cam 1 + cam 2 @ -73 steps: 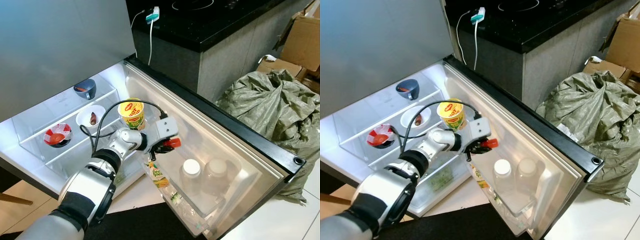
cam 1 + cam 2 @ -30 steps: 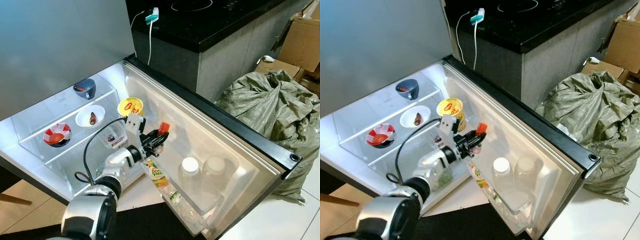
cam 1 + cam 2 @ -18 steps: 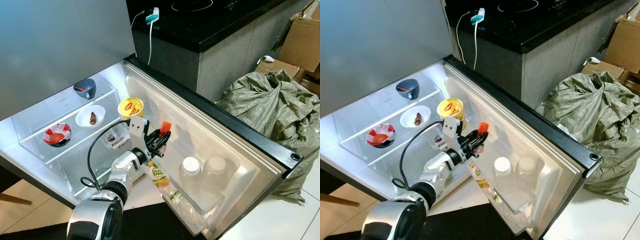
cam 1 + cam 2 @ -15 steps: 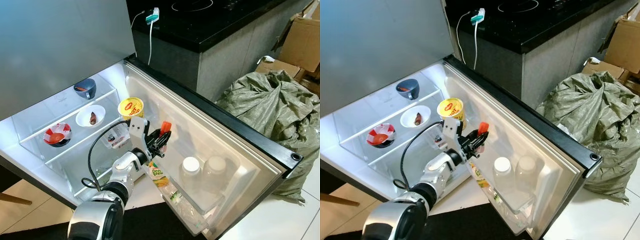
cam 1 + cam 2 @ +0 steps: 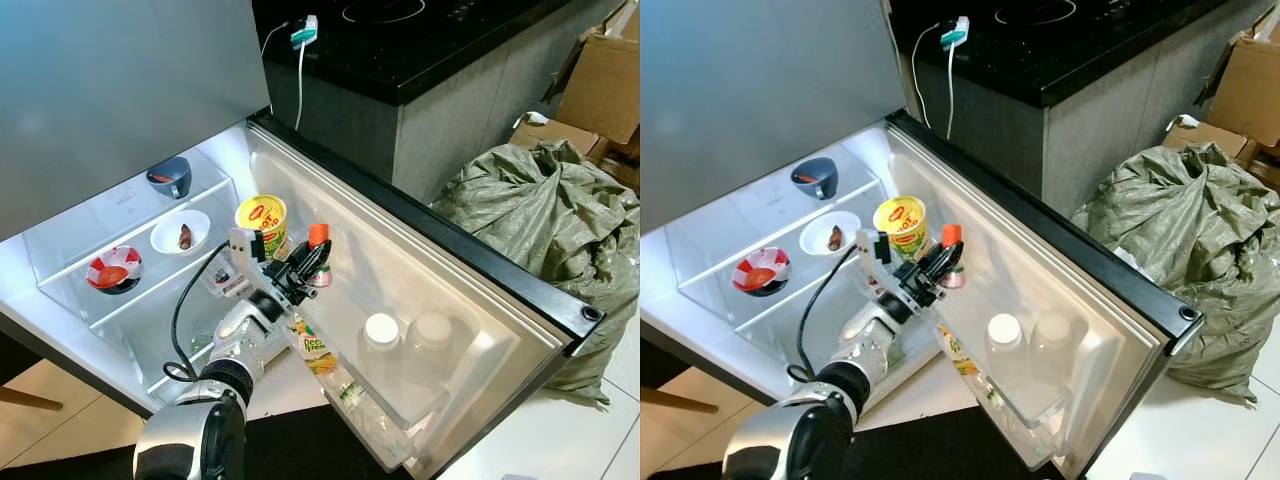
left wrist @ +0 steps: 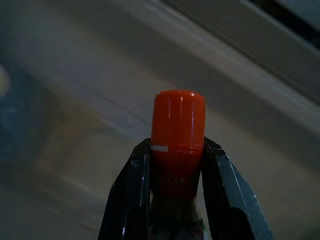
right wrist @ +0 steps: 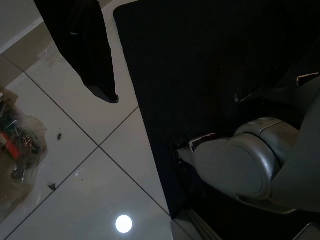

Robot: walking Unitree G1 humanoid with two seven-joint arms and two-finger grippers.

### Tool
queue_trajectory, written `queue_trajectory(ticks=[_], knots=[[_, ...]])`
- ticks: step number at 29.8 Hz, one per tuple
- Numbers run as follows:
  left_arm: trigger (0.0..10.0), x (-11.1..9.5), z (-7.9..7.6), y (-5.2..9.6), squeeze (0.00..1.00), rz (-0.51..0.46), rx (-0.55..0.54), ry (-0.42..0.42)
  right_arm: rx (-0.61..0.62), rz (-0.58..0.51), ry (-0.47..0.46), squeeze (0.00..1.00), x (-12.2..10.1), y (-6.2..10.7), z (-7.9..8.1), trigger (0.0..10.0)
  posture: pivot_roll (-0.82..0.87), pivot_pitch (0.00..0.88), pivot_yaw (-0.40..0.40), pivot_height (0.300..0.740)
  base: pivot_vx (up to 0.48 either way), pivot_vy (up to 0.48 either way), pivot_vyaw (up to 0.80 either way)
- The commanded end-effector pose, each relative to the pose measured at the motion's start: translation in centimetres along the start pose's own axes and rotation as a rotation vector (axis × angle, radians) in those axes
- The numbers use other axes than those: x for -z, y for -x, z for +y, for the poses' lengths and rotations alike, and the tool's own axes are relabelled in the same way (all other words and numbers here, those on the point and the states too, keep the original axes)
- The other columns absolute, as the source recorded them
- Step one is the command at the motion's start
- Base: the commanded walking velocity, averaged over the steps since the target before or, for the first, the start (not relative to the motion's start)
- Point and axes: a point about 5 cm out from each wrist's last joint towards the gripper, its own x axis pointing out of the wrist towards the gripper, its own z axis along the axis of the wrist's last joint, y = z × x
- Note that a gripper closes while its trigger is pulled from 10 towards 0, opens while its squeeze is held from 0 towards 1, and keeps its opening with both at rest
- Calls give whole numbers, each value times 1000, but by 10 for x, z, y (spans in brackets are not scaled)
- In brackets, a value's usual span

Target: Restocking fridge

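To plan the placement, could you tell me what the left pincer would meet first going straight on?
Probably the inner wall of the fridge door; the left pincer, shut on the red-capped bottle, points that way, though depth is unclear.

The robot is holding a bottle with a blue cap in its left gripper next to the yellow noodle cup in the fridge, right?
Not quite. The cap is orange-red, not blue. The left wrist view shows the left gripper shut on the bottle just below that cap. In the left eye view the bottle is indeed beside the yellow noodle cup in the open fridge.

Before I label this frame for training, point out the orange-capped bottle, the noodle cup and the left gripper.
orange-capped bottle (image 6: 178, 120): left wrist view, on its cap.
noodle cup (image 5: 261, 214): left eye view, on its lid.
left gripper (image 6: 177, 170): left wrist view, between the fingertips.
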Motion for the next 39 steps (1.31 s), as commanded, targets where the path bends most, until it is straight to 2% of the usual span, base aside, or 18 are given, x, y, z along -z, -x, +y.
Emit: queue_trajectory(ticks=[1,2,3,8,11,13,15,17,20,22,25,26,28,29,31,35,37,39], knots=[[10000,-7,7,13,0,-18,5,7,-10,6,-29,0,5,1,2,10000,-259,151,125,740,0,0,0],[10000,-13,12,24,0,-25,37,25,-39,-26,-58,0,-2,0,2,10000,-254,147,121,740,0,0,0],[10000,-13,12,24,0,-25,37,25,-39,-26,-58,0,-2,0,2,10000,-254,147,121,740,0,0,0],[10000,-28,22,48,0,-41,79,41,-163,-146,-151,0,-25,0,-3,10000,-249,143,117,740,0,0,0],[10000,-33,24,55,0,-54,98,57,-226,-189,-159,0,-33,1,-5,10000,-247,140,115,740,0,0,0],[10000,-33,24,55,0,-54,98,57,-226,-189,-159,0,-33,1,-5,10000,-247,140,115,740,0,0,0],[10000,-37,25,64,0,-58,119,64,-309,-217,-136,0,-40,4,-9,10000,-244,135,111,740,0,0,0],[10000,-37,25,64,0,-58,119,64,-309,-217,-136,0,-40,4,-9,10000,-244,135,111,740,0,0,0],[10000,-41,24,79,0,-58,159,85,-453,-223,-37,0,-46,9,-15,10000,-237,128,106,740,0,0,0],[10000,-41,24,79,0,-58,159,85,-453,-223,-37,0,-46,9,-15,10000,-237,128,106,740,0,0,0],[10000,-41,21,90,0,-49,206,124,-634,-226,17,0,-51,18,-14,10000,-231,121,101,740,0,0,0],[10000,-41,21,90,0,-49,206,124,-634,-226,17,0,-51,18,-14,10000,-231,121,101,740,0,0,0],[10000,-39,18,97,0,-42,223,148,-782,-261,27,0,-59,26,-9,10000,-229,118,96,740,0,0,0],[10000,-39,18,97,0,-42,223,148,-782,-261,27,0,-59,26,-9,10000,-229,118,96,740,0,0,0],[10000,-36,15,102,0,-38,232,167,-898,-315,33,0,-70,35,-1,10000,-226,116,94,740,0,0,0],[10000,-34,12,104,0,-35,242,179,-923,-360,32,0,-79,38,4,10000,-225,116,93,740,0,0,0],[10000,-32,10,104,0,-31,251,187,-901,-402,33,0,-87,37,5,10000,-224,114,93,740,0,0,0],[10000,-28,4,103,0,-24,270,207,-814,-499,4,0,-106,34,4,10000,-223,112,93,740,0,0,0]])
